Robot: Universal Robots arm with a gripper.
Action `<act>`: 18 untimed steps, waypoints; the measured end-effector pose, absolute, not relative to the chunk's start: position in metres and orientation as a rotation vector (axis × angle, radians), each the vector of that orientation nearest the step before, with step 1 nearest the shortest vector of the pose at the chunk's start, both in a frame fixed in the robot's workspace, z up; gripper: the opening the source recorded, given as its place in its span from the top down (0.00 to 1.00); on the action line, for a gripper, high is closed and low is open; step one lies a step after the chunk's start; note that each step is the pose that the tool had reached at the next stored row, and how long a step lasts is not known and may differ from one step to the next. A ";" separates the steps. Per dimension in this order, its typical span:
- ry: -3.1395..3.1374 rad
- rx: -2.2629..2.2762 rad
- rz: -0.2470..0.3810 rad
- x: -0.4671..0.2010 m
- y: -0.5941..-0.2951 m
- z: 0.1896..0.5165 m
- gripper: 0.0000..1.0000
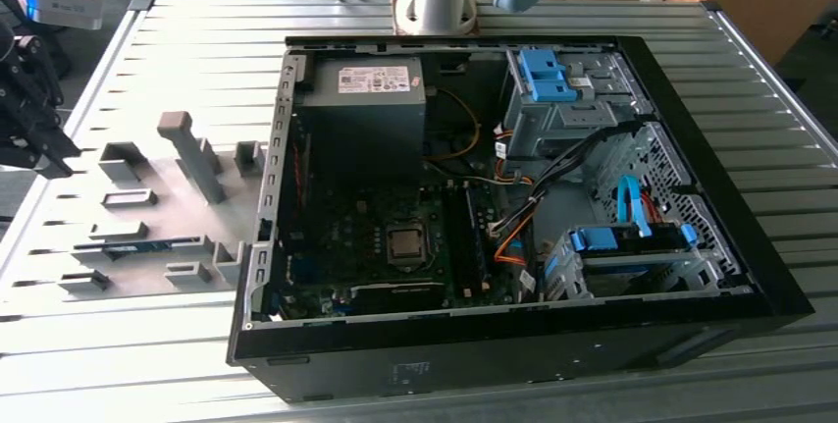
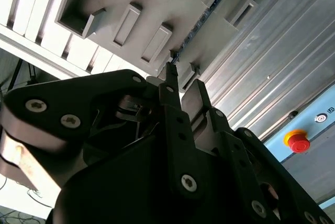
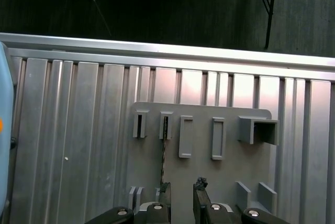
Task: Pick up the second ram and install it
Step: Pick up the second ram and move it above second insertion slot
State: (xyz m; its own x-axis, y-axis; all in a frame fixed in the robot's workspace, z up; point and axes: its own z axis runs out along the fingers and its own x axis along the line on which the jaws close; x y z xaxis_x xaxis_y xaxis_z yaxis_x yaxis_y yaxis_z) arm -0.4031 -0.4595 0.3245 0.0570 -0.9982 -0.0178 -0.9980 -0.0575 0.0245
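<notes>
You're at the pick-up: your claw (image 3: 182,199) hangs parted and empty above the ram (image 3: 164,150) (on edge in the plate (image 3: 201,174)); gripping, I judge, needs it between the fingers (image 3: 165,204).

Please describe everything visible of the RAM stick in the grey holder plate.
The RAM stick is a thin, long, dark board with a blue-green tint, seen edge-on in both wrist views. It stands on its long edge on the grey holder plate, with its ends slotted into small grey brackets. It is at the exterior view's left of the open computer case. The gripper hangs above it with jaws open and appears clear of it.
</notes>
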 end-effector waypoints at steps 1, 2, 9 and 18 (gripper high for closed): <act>-2.153 2.280 -0.047 -0.403 -0.459 0.324 0.69; -2.153 2.280 -0.047 -0.403 -0.459 0.324 0.69; -2.153 2.280 -0.047 -0.403 -0.459 0.318 0.69; -2.178 2.256 -0.045 -0.404 -0.460 0.306 0.69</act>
